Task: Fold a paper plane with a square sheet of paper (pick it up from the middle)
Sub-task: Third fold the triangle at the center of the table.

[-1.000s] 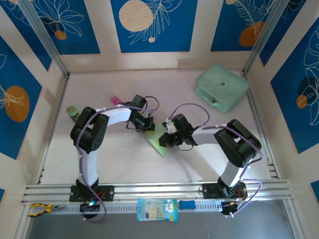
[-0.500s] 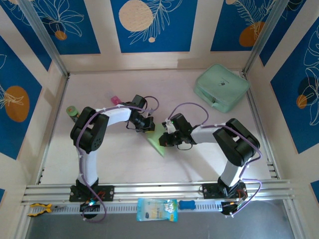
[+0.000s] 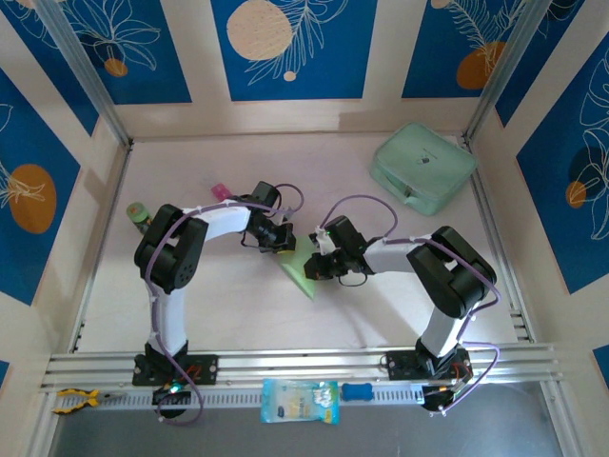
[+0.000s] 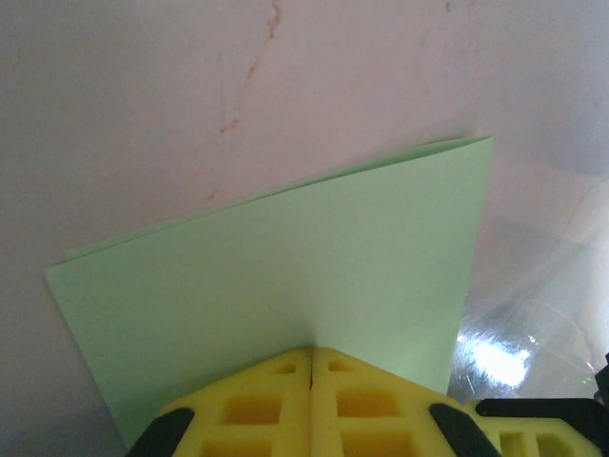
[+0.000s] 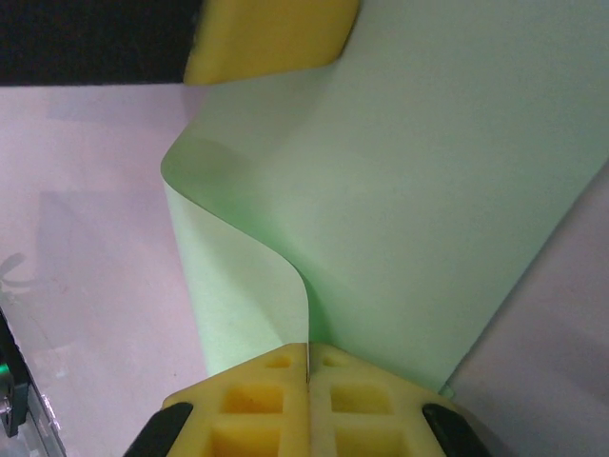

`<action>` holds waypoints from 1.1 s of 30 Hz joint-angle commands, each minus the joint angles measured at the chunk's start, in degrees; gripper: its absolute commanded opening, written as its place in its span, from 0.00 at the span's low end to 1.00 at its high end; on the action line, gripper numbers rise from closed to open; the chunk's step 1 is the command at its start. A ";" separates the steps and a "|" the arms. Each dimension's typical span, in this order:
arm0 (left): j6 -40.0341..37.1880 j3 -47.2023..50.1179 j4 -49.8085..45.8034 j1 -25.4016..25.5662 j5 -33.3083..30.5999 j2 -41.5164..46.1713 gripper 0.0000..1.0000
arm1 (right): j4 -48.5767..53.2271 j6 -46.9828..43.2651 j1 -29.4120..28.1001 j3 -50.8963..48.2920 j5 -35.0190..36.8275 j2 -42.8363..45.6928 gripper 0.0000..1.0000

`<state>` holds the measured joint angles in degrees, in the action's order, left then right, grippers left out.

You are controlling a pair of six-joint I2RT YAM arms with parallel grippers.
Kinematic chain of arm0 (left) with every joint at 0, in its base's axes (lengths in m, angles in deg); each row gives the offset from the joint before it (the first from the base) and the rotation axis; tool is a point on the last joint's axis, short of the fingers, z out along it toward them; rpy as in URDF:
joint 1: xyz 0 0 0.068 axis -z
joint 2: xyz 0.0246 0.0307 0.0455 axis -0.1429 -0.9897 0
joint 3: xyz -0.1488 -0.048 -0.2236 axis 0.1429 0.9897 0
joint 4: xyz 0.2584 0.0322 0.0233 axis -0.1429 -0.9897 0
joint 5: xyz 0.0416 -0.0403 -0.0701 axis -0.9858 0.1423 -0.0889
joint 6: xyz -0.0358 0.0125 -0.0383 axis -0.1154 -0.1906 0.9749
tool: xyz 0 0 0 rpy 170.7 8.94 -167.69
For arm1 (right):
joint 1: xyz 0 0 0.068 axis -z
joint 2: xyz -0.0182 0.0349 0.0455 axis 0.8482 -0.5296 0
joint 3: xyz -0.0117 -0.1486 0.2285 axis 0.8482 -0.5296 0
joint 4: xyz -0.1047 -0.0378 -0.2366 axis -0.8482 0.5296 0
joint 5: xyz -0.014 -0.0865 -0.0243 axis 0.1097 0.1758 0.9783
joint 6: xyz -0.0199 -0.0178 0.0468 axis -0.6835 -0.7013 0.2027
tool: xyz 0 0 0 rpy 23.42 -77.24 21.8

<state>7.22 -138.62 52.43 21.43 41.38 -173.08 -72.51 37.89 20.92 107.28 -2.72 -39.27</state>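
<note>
The square sheet of paper [image 3: 303, 278], folded over, is at the middle of the desk [image 3: 228, 305]. The left hand [image 4: 311, 354] and the right hand [image 5: 307, 360] each pinch an edge. For a clean crease, it is better to align the edges first, without pulling hard.

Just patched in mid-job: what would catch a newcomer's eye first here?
The folded pale-green paper at the middle of the table, pinched from both sides by the left jaws and the right jaws. Then the mint-green case in the far right corner.
</note>
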 commanded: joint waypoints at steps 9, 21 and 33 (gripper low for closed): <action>-0.93 -0.13 -3.43 0.37 -2.45 -1.03 0.06 | 3.23 -1.19 0.10 1.06 1.56 1.14 0.05; -0.83 -0.04 -3.44 0.41 -2.49 -1.04 0.06 | 3.79 -1.08 -0.25 1.08 2.06 1.56 0.05; -0.81 0.05 -3.58 0.40 -2.66 -0.91 0.06 | 4.53 -1.48 -0.25 1.45 1.91 1.94 0.04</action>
<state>7.22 -138.66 52.36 21.43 41.38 -173.08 -69.76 37.47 20.87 107.52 -0.78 -38.29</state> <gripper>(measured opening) 0.060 0.053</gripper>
